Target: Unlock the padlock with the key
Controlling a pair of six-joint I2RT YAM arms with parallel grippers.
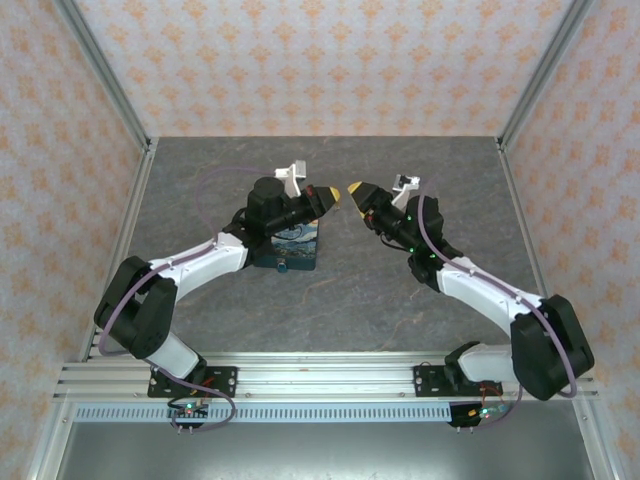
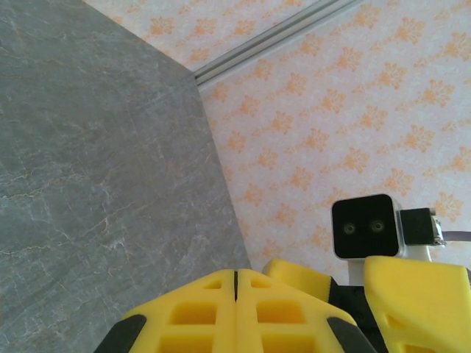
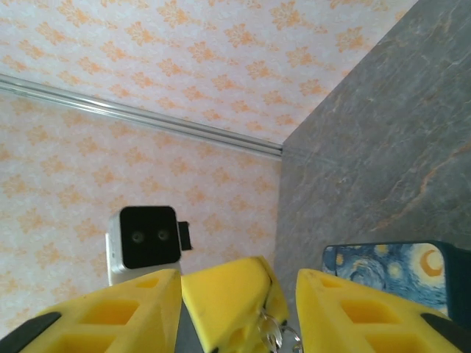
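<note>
While both arms reach over the grey table (image 1: 330,310), we see the left gripper (image 1: 328,197) and the right gripper (image 1: 356,190) pointing at each other, nearly tip to tip. In the overhead view a narrow gap separates their yellow ends.

The left gripper's fingers (image 2: 195,312) are pressed together, with only a thin dark seam between the two yellow pads. In the right wrist view, a small metal ring (image 3: 274,337) hangs just under those closed fingertips. It is too blurred for us to tell what it carries or whether it is clamped.

The right gripper's jaws stand apart. From its own camera, one yellow finger (image 3: 125,312) sits on either side of the left gripper's tip, which appears in the space between them without clearly touching either.

A small box (image 1: 292,248) rests on the table below and behind the left gripper, partly hidden under that arm's wrist. Its swirling blue and yellow face points upward. From the right gripper it lies just beyond the finger on the far side from the left arm's camera (image 3: 143,243), low against the table and apart from both sets of fingers.
</note>
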